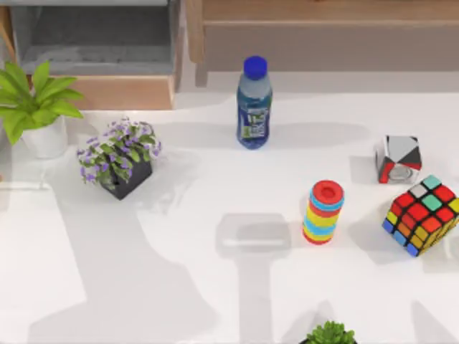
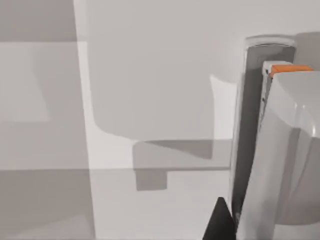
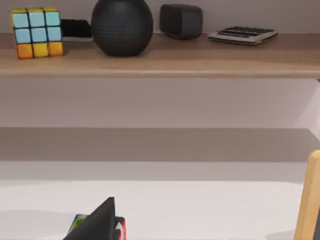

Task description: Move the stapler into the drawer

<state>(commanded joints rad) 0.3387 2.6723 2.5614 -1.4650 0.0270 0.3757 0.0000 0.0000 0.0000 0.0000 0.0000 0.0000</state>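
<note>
The drawer point(image 1: 122, 92) stands pulled open at the table's back left, with a light-brown wooden front and a grey inside. The stapler point(image 2: 282, 150) appears very close in the left wrist view as a glossy white bar with a grey side and an orange tip, above the white tabletop. A dark part of my left gripper point(image 2: 220, 222) sits right beside it; whether it holds the stapler I cannot tell. A dark part of my right gripper point(image 3: 100, 220) shows low in the right wrist view, facing a wooden shelf.
A blue water bottle point(image 1: 254, 104) stands at the back centre. A black-white-red cube point(image 1: 398, 159), a colourful puzzle cube point(image 1: 423, 215) and a stack of coloured rings point(image 1: 323, 212) are on the right. A purple-flowered plant point(image 1: 118, 158) and a green plant point(image 1: 36, 107) stand near the drawer.
</note>
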